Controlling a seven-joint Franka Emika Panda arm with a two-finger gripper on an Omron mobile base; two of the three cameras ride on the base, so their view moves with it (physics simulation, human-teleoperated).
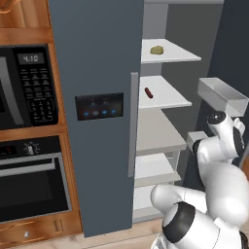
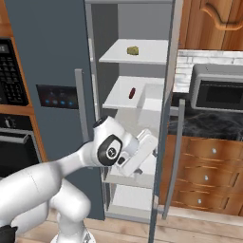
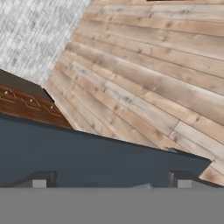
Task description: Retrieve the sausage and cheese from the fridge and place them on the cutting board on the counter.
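Fridge (image 1: 97, 73) right door's swung open, so it's the fetching step, nothing picked yet. Sausage (image 1: 149, 93) lies on the 2nd shelf, cheese (image 1: 156, 50) on the shelf above. Gripper (image 3: 111, 181) empty, jaws wide apart, low by the door. Next, I'd guess: lift & reach in toward the sausage.

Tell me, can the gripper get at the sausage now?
Probably yes: the fridge door on that side stands open, and the sausage lies alone on its shelf. The gripper is open, holding nothing.
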